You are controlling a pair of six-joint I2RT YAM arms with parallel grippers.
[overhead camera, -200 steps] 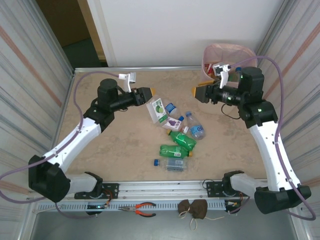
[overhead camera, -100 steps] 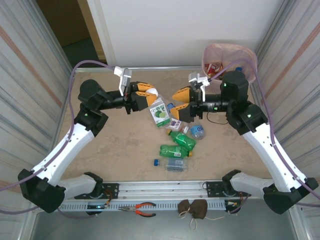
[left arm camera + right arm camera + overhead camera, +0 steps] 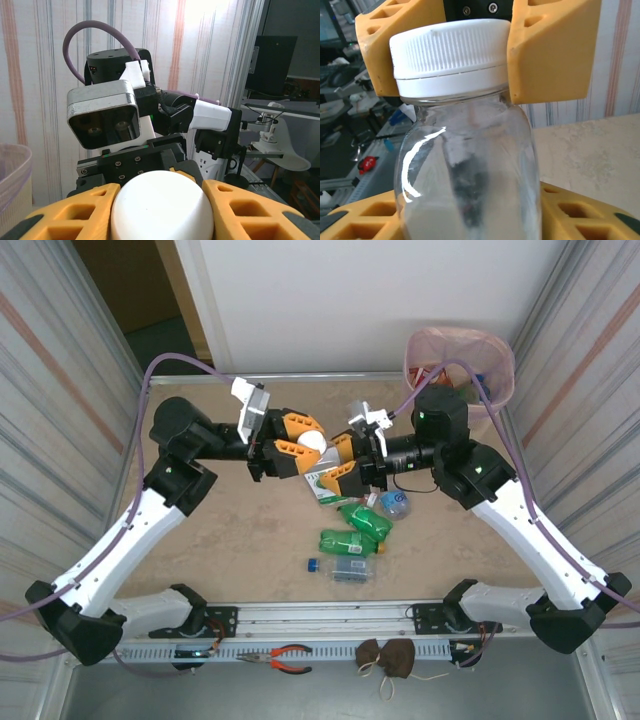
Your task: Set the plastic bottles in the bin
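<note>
Clear bottle (image 3: 467, 165) is mid-air over the desk (image 3: 250, 530), well apart from the bin (image 3: 495, 350). Left end effector (image 3: 306, 440) pinches its white cap (image 3: 450, 50); right end effector (image 3: 335, 465) is closed round the body. Looks like a handover. Next: left lets go, right carries it to the bin.

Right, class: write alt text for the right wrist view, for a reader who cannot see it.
A clear bottle with a white ribbed cap sits centre frame, the cap pinched between the orange fingers of the left gripper above. The right gripper hugs the bottle's body below with its own orange fingers; a beige table lies behind.
</note>
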